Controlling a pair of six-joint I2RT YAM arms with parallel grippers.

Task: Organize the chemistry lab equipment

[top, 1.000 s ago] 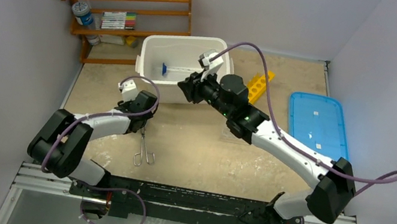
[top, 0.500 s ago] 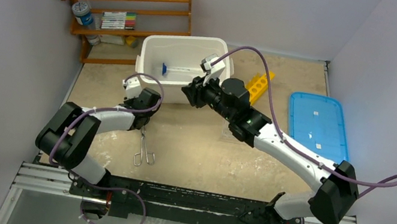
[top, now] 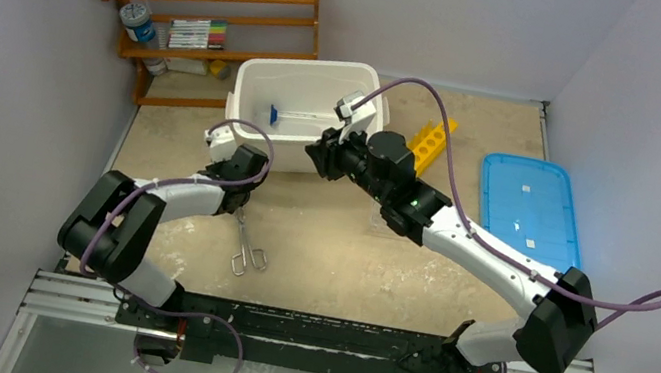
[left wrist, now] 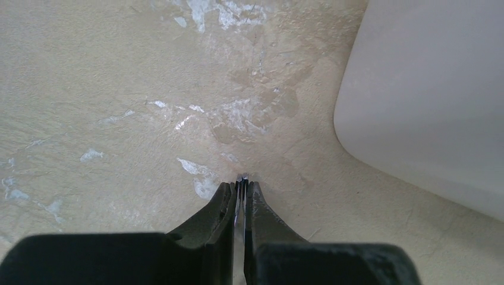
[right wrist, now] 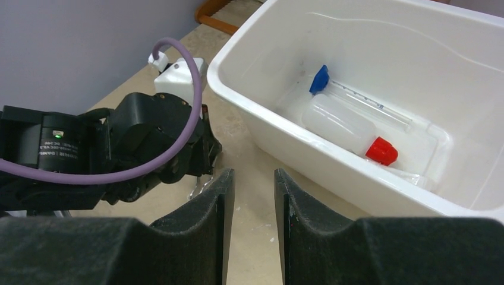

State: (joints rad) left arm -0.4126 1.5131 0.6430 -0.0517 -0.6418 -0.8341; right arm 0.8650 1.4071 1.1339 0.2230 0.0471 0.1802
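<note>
Metal scissor-handled tongs lie on the table with their handles toward the near edge. My left gripper is shut on their thin tips, low over the table beside the white bin. In the bin lie a translucent squeeze bottle with a red cap, a thin blue-ended tube and a clear packet. My right gripper hovers open and empty just outside the bin's near wall.
A wooden rack at the back left holds coloured markers and a small round container. A yellow holder lies right of the bin. A blue lid rests flat at the far right.
My left gripper has closed on the tongs' tips, and the tongs' handles have swung slightly right. My right gripper has pulled back a little from the bin.
</note>
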